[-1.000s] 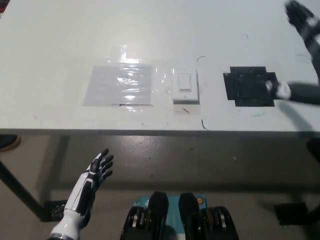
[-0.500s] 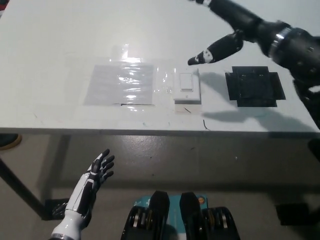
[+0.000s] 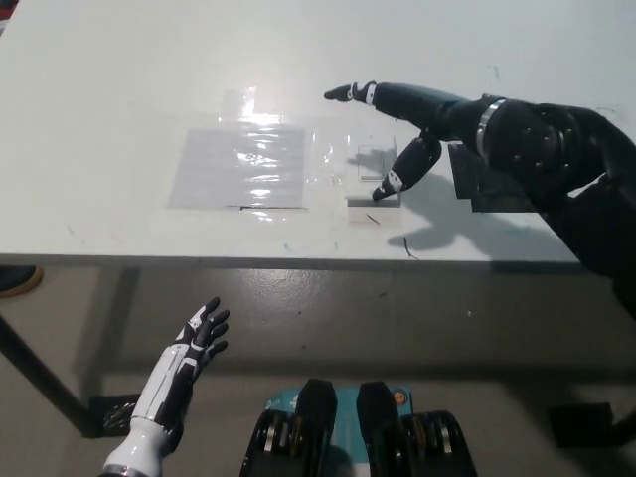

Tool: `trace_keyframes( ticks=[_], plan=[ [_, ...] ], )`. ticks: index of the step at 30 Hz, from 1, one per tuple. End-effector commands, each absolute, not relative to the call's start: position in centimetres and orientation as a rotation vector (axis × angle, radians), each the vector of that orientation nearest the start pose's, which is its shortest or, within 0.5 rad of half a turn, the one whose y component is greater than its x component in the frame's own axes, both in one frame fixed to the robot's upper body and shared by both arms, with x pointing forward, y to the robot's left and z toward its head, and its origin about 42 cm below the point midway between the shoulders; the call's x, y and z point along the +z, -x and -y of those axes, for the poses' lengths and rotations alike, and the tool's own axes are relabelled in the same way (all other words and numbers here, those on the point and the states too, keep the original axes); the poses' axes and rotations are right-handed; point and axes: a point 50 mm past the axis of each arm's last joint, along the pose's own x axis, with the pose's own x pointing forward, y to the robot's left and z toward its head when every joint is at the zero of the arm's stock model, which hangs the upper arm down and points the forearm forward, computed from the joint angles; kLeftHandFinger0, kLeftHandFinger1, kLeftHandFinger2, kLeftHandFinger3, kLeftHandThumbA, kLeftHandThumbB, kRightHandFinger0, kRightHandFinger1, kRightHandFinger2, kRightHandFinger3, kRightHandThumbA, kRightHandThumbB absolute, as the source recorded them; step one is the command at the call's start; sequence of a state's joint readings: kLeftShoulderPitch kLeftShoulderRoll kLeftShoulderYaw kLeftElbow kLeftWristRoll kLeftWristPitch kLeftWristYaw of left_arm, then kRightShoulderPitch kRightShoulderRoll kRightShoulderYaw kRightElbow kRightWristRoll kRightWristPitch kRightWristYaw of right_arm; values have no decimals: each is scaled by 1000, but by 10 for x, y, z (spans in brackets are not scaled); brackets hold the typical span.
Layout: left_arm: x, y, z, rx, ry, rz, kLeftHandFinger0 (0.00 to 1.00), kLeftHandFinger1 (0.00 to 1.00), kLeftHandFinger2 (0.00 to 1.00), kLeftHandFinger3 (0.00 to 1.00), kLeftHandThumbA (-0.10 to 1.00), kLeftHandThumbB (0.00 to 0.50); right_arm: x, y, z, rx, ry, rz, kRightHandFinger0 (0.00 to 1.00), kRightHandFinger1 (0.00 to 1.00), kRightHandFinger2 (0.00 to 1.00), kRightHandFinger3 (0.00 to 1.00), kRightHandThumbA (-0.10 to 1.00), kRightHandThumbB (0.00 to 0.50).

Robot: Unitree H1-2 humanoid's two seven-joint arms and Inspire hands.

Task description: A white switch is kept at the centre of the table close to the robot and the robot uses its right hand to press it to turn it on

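Note:
A white switch [image 3: 366, 172] lies flat near the middle of the white table [image 3: 119, 89], close to the front edge. My black right hand [image 3: 412, 124] reaches in from the right and hovers over it, open with fingers spread. One fingertip [image 3: 384, 189] is at the switch's lower right corner, another points left past its top. The hand's shadow covers part of the switch. Whether the fingertip touches the plate I cannot tell. My white left hand [image 3: 184, 363] rests open below the table edge at the lower left.
A clear plastic sheet [image 3: 238, 166] is taped to the table left of the switch. A black square patch [image 3: 497, 184] lies right of the switch, mostly under my right arm. The table's front edge runs across the picture's middle, with grey floor below.
My right hand has come down and toward me from behind the switch, and now sits over the switch with a fingertip at its lower right corner. The left hand has stayed put.

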State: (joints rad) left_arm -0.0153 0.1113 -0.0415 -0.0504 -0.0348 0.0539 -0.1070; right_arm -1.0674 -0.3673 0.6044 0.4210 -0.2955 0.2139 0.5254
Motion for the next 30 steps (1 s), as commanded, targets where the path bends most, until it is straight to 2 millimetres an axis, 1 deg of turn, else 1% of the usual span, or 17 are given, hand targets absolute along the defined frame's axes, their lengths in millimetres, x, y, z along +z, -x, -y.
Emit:
trace_keyframes(
  ticks=[1,3,4,6,8,11,12,14,16,20,22,24,26,28,30],
  plan=[
    [122,-292,-228,-155,-83,64,1000,1000,1000,1000,942,39,372,-524,116,712,1252,220,1000,1000,1000,1000,1000,286],
    [122,-292,-227,-156,-86,67,1000,1000,1000,1000,942,40,370,-527,116,711,1256,211,1000,1000,1000,1000,1000,282],
    [122,-293,-228,-155,-87,68,1000,1000,1000,1000,939,23,370,-528,115,710,1265,207,1000,1000,1000,1000,1000,275],
    [124,-293,-228,-158,-89,68,1000,1000,1000,1000,941,20,369,-531,113,709,1275,197,1000,1000,1000,1000,1000,286],
    [125,-293,-227,-161,-88,65,1000,1000,1000,1000,947,37,367,-533,111,709,1291,188,1000,1000,1000,1000,1000,295],
    [124,-292,-227,-159,-90,66,1000,1000,1000,1000,953,29,365,-535,107,710,1309,172,1000,1000,1000,1000,1000,314],
    [124,-292,-227,-157,-87,66,1000,1000,1000,1000,952,29,363,-536,105,714,1317,172,1000,1000,1000,1000,1000,329],
    [125,-293,-227,-156,-84,67,1000,1000,1000,1000,948,29,363,-537,104,717,1323,168,1000,1000,1000,1000,1000,332],
    [125,-294,-227,-157,-85,71,1000,1000,1000,1000,941,9,358,-540,101,721,1323,155,1000,1000,1000,1000,1000,334],
    [125,-293,-228,-159,-89,71,1000,1000,1000,1000,931,19,349,-539,99,734,1338,126,1000,1000,1000,1000,1000,354],
    [124,-293,-228,-160,-94,67,1000,1000,1000,1000,942,40,344,-536,98,747,1349,115,1000,1000,1000,1000,1000,349],
    [124,-293,-228,-157,-90,66,1000,1000,1000,1000,942,22,340,-534,96,759,1351,105,1000,1000,1000,1000,1000,344],
    [125,-293,-228,-159,-90,68,1000,1000,1000,1000,941,18,337,-533,96,768,1350,95,1000,1000,1000,1000,1000,331],
    [125,-293,-228,-160,-90,64,1000,1000,1000,1000,943,8,332,-533,98,775,1363,82,1000,1000,1000,1000,1000,335],
    [124,-292,-229,-155,-86,57,1000,1000,1000,1000,944,20,325,-531,99,784,1376,74,1000,1000,1000,1000,1000,336]
  ],
)
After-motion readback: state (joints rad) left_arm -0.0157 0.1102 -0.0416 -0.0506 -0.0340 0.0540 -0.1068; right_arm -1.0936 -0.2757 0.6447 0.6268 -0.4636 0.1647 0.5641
